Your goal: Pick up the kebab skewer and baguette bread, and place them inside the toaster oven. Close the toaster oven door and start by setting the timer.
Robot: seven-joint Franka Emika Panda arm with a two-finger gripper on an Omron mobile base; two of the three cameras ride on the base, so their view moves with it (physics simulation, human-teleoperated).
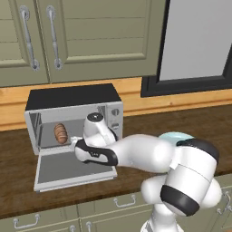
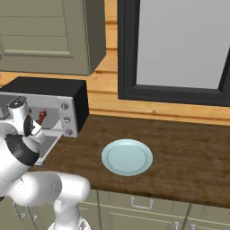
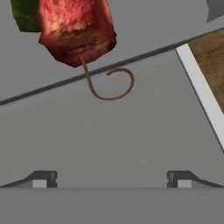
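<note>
We see the gripper (image 3: pixel 111 180) with its fingers spread wide and nothing between them, poised above the toaster oven door (image 1: pixel 72 168), which lies folded down flat; the kebab skewer (image 3: pixel 76 33) rests just ahead of the tips, near the mouth of the toaster oven (image 1: pixel 74 118), its red meat chunk and looped wire end showing in the hand view. The baguette bread (image 1: pixel 60 133) sits inside the grey chamber toward its left; both foods seem already in place, so we judge the door is what comes next. The door looks rigid and hinged at its lower edge; we judge it light, smooth and somewhat slippery, best taken by the bar handle along its free edge, or pushed up from beneath. The skewer looks thin, light and easy to roll, so we would avoid nudging it. The oven stands on a dark wooden counter (image 2: pixel 179 148) under olive cabinets (image 1: pixel 81 36); a pale blue plate (image 2: pixel 127 157) lies well apart to the right, before a dark-framed window (image 2: pixel 179 49).
</note>
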